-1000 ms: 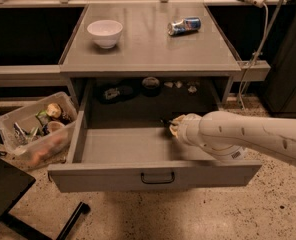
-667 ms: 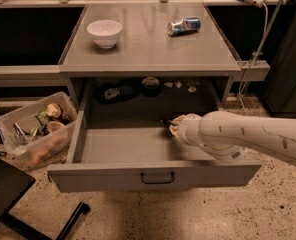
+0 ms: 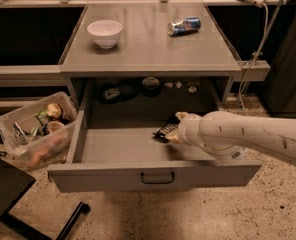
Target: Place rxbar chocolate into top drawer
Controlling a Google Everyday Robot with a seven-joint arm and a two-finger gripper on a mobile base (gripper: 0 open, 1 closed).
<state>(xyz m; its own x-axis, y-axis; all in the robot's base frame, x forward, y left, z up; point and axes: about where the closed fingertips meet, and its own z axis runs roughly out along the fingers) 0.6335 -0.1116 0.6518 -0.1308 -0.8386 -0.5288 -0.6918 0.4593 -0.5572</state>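
- The fingers [image 3: 181, 116] are pale beige and blunt. One shows above and one below the dark bar, opened away from it.
- The gripper [image 3: 172, 129] hangs inside the open drawer, below the counter's front edge and toward its right corner.
- The rxbar chocolate [image 3: 163, 131] is a small flat rectangle in a dark wrapper with pale stripes of lettering. It sits tilted on the drawer floor, and its far end is hidden by the gripper.
- The arm [image 3: 248, 136] is a smooth white rounded shell with small dark dots. It covers the drawer's right side and is cut off at the right border.
- The top drawer [image 3: 115, 145] is matte grey metal, wide and shallow, with a dark loop handle [image 3: 157, 177] at the centre of its flat front.
- Dim objects [image 3: 150, 84] lie in the shadow under the counter's front edge and are too dark to name.
- The counter [image 3: 148, 49] is flat grey. A white bowl [image 3: 105, 32] stands near its back left corner, and a crushed blue-and-silver can [image 3: 184, 26] lies toward the back right.
- A clear plastic bin [image 3: 18, 118] of clutter sits on the speckled floor [image 3: 213, 209], left of the counter's front left corner.
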